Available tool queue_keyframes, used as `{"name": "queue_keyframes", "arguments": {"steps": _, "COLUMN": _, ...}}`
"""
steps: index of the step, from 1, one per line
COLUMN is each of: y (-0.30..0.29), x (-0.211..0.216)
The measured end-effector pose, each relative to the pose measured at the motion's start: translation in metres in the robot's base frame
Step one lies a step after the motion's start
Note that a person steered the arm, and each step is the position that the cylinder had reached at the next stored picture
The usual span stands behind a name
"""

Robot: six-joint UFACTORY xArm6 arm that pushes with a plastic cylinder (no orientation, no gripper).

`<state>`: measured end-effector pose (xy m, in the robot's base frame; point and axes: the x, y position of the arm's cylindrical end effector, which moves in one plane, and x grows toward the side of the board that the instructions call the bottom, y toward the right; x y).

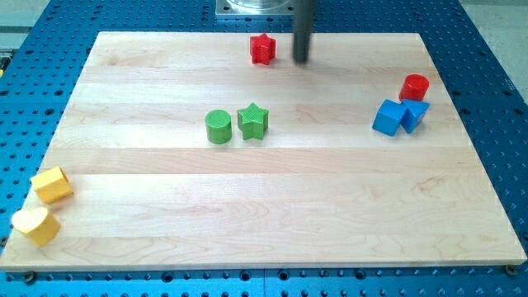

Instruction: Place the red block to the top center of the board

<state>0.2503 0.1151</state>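
A red star block sits near the top centre of the wooden board. My tip stands just to the star's right, apart from it by a small gap. A red cylinder sits at the view's right, above two blue blocks.
Two blue blocks touch each other at the right. A green cylinder and a green star sit side by side left of centre. Two yellow blocks lie at the bottom left corner.
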Motion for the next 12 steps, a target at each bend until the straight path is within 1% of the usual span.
{"name": "queue_keyframes", "arguments": {"steps": 1, "y": 0.127, "x": 0.0}}
{"name": "queue_keyframes", "arguments": {"steps": 2, "y": 0.2, "x": 0.027}}
{"name": "queue_keyframes", "arguments": {"steps": 3, "y": 0.203, "x": 0.09}}
{"name": "queue_keyframes", "arguments": {"steps": 4, "y": 0.143, "x": 0.1}}
{"name": "queue_keyframes", "arguments": {"steps": 5, "y": 0.038, "x": 0.073}}
{"name": "queue_keyframes", "arguments": {"steps": 6, "y": -0.029, "x": 0.043}}
{"name": "queue_keyframes", "arguments": {"steps": 7, "y": 0.055, "x": 0.054}}
{"name": "queue_keyframes", "arguments": {"steps": 8, "y": 0.027, "x": 0.109}}
{"name": "queue_keyframes", "arguments": {"steps": 9, "y": -0.025, "x": 0.126}}
{"name": "queue_keyframes", "arguments": {"steps": 10, "y": 0.023, "x": 0.156}}
{"name": "queue_keyframes", "arguments": {"steps": 11, "y": -0.006, "x": 0.178}}
{"name": "queue_keyframes", "arguments": {"steps": 12, "y": -0.068, "x": 0.166}}
